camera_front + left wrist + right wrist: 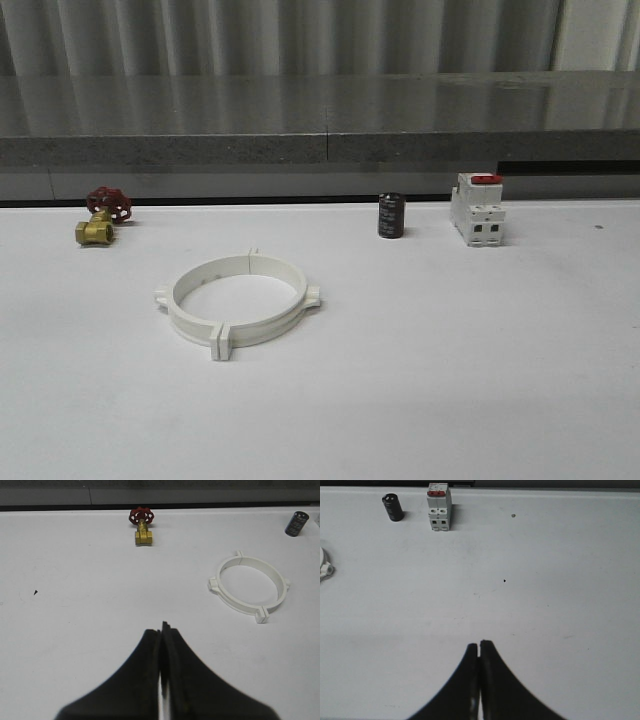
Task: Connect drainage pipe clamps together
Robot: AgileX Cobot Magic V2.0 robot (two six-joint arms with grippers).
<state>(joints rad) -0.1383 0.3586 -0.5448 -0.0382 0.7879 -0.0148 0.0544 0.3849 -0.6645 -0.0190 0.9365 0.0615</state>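
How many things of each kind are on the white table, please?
White half-ring clamps: 2, placed as one ring
Brass valve with red wheel: 1
Black cylinder: 1
White switch with red top: 1
Total: 5

This looks like a lab or test bench set up for robot trials. A plain white table (450, 380) fills the lower part of the front view, with a grey stone-like ledge (320, 125) and pale corrugated wall panels (300, 35) across the top. Spread along the table's far edge are hardware samples: a brass valve (100, 218) at left, a black capacitor (391, 216) and a white switch (476, 209) at right.
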